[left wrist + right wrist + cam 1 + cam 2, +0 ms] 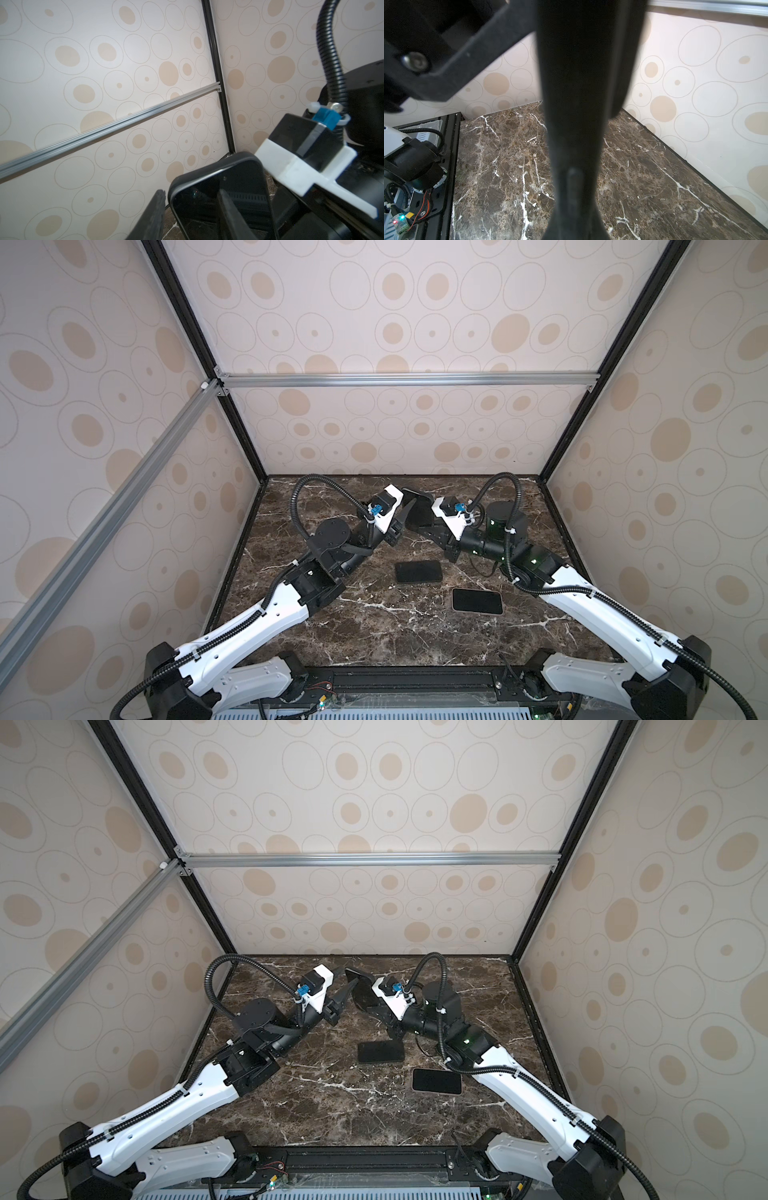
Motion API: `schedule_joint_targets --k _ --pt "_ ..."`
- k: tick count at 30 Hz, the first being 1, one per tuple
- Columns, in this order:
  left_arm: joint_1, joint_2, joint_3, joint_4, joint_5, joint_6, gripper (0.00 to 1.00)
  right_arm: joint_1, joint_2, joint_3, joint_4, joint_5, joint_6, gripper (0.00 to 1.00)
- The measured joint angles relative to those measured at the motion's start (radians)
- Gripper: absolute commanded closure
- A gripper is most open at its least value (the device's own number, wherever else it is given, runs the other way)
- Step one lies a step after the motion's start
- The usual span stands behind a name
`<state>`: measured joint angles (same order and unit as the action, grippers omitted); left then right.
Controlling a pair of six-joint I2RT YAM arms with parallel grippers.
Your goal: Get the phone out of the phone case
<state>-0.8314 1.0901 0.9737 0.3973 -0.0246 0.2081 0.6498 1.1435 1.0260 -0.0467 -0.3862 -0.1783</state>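
The phone [193, 207] is seated in its black phone case [419, 506], and the pair is held clear of the surface [374, 635], tilted on end near the middle of the far edge. The right tool [420, 529] is closed on the lower end of the phone case and is reached in from the right-edge side. In the right wrist view this grip is seen only as a blurred dark mass.

The left tool [406, 510] is set at the opposite side of the case with its jaws parted. In the left wrist view one finger [154, 216] is seen just outside the rim of the case, with a thin slit of wall showing between the two. The other finger [229, 214] is laid across the front of the dark screen; whether it touches the glass cannot be told.

Two further handsets are laid flat, screens up, well apart from both tools. A black smartphone [417, 571] is placed near the middle of the surface. A pale-rimmed smartphone [477, 601] is placed nearer the near and right edges, close to the first but not touching it.
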Motion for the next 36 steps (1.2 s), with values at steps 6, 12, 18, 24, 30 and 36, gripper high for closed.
schedule_joint_targets --k 6,12,18,24,30,36 --pt "0.0 0.0 -0.001 0.0 0.0 0.0 0.63 0.001 0.0 0.0 0.0 0.001 -0.006 1.0" --pt "0.0 0.0 -0.001 0.0 0.0 0.002 0.65 0.002 0.0 0.001 -0.002 0.0 -0.007 1.0" --pt "0.0 0.0 -0.001 0.0 -0.002 0.002 0.69 0.002 0.004 0.008 -0.022 -0.001 -0.011 1.0" --pt "0.0 0.0 -0.001 0.0 -0.003 0.003 0.7 0.002 0.006 0.012 -0.039 -0.001 -0.014 1.0" --pt "0.0 0.0 -0.001 0.001 0.0 0.003 0.7 0.002 0.006 0.016 -0.045 -0.002 -0.022 1.0" --pt "0.002 -0.002 -0.001 -0.003 0.018 0.002 0.72 -0.001 0.006 0.016 -0.045 -0.01 -0.038 1.0"
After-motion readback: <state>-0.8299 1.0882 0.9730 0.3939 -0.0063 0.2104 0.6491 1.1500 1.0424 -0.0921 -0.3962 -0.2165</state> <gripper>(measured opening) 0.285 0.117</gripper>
